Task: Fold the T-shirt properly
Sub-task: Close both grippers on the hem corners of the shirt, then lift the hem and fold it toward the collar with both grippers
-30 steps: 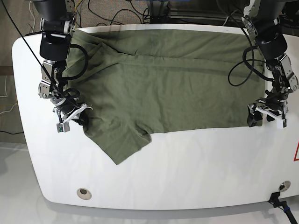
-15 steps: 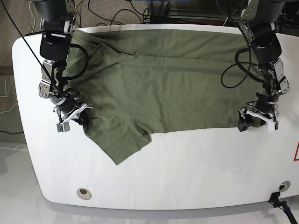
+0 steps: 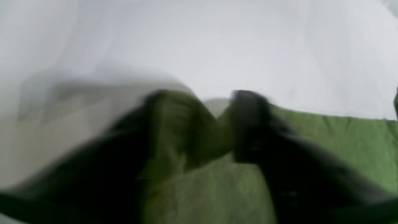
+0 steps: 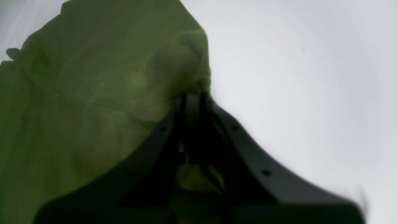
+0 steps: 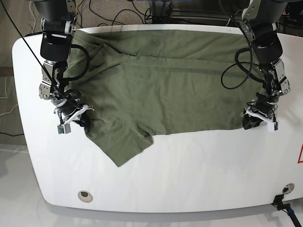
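The olive-green T-shirt (image 5: 161,90) lies spread across the white table (image 5: 199,165), with one sleeve (image 5: 120,144) pointing toward the front edge. My right gripper (image 5: 79,120) is at the shirt's left edge. In the right wrist view (image 4: 192,98) its fingers are pressed together on a bunch of the cloth (image 4: 93,93). My left gripper (image 5: 251,122) is at the shirt's lower right corner. In the blurred left wrist view (image 3: 211,109) its fingers stand apart with a fold of the cloth (image 3: 342,140) between them.
A round hole (image 5: 84,195) is in the table near the front left. A black connector (image 5: 280,201) sits at the front right corner and a red-marked label (image 5: 300,156) at the right edge. Cables (image 5: 123,12) lie behind the table.
My left gripper has moved a little leftward and down at the shirt's lower right corner. My right gripper and the shirt's left side have not moved.
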`<state>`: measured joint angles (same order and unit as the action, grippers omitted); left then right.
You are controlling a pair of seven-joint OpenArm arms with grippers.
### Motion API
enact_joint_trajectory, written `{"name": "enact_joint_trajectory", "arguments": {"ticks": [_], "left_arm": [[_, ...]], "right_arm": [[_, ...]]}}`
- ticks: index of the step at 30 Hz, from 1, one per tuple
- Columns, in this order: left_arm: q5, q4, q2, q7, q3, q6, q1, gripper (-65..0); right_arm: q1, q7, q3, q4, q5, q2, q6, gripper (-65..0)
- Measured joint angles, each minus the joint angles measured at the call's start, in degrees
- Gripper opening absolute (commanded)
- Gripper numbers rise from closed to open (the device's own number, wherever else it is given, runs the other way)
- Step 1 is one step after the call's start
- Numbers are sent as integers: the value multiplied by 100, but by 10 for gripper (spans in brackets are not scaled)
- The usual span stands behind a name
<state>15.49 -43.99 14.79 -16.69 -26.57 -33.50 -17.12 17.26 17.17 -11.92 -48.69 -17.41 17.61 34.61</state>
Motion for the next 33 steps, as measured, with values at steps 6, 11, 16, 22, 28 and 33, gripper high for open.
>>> {"name": "enact_joint_trajectory", "arguments": {"ticks": [6,11,16,22,28,33], "left_arm": [[-4,17,-7,-39,0,0,11,-650],[-17,-13,15,-72,-4,0,28,-650],[-164,-601,13,-332,-4,42,245,-650],[-201,-1432,-9,-737,-4,42,525,-650],[-186,-2371,-70,-1176,-4,37,872,-650],[-138,-3209,-76,-1397,-4,7,1252,-650]], "right_arm": [[0,0,0,0,0,0,0,-650],[-2,2,0,-2,0,0,0,-650],[-76,313,22,-457,116,-15,-11,-650],[-160,772,17,-1073,109,0,-9,-650],[-719,1051,4,-2072,168,13,-15,-650],[-1165,1705,-535,-3084,107,-17,28,-650]]}}
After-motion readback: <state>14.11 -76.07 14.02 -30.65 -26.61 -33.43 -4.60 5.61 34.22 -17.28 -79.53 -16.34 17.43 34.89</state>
